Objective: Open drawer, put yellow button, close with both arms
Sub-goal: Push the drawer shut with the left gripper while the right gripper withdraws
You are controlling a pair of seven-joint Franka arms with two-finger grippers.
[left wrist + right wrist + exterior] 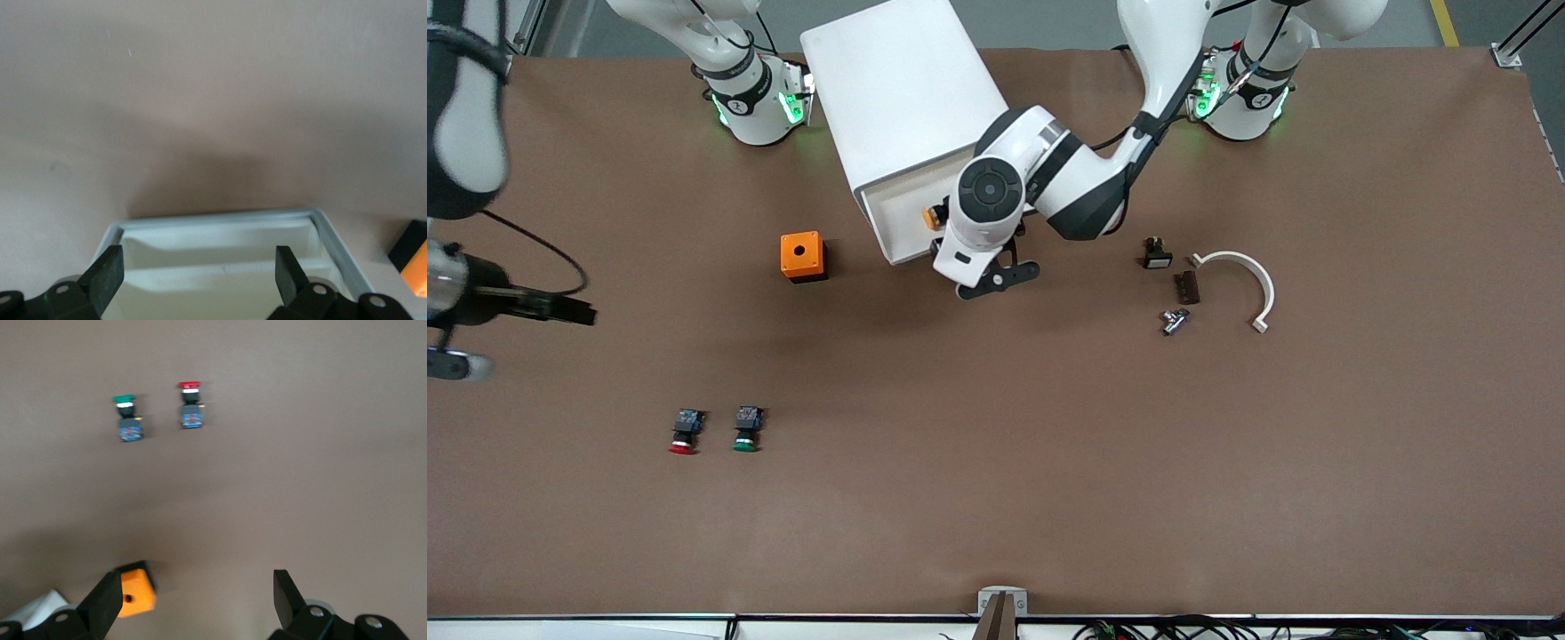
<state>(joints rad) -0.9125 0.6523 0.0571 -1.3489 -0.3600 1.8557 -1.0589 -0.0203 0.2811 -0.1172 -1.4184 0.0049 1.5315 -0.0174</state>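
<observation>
The white cabinet (898, 89) stands between the arm bases. Its top drawer (896, 220) is pulled out toward the front camera. The yellow button (935, 216) lies in the drawer, partly hidden by the left arm's wrist. My left gripper (996, 277) hangs open and empty over the drawer's front edge. In the left wrist view its fingers (200, 263) frame the drawer's rim (220, 217) and pale inside, and the button does not show there. My right gripper (574, 309) is open and empty above the table at the right arm's end (200, 587).
An orange box (802, 255) (137, 590) sits beside the drawer. A red-capped button (685, 431) (191, 403) and a green-capped one (747, 428) (127, 417) lie nearer the front camera. A white curved bracket (1249, 276) and small dark parts (1187, 286) lie toward the left arm's end.
</observation>
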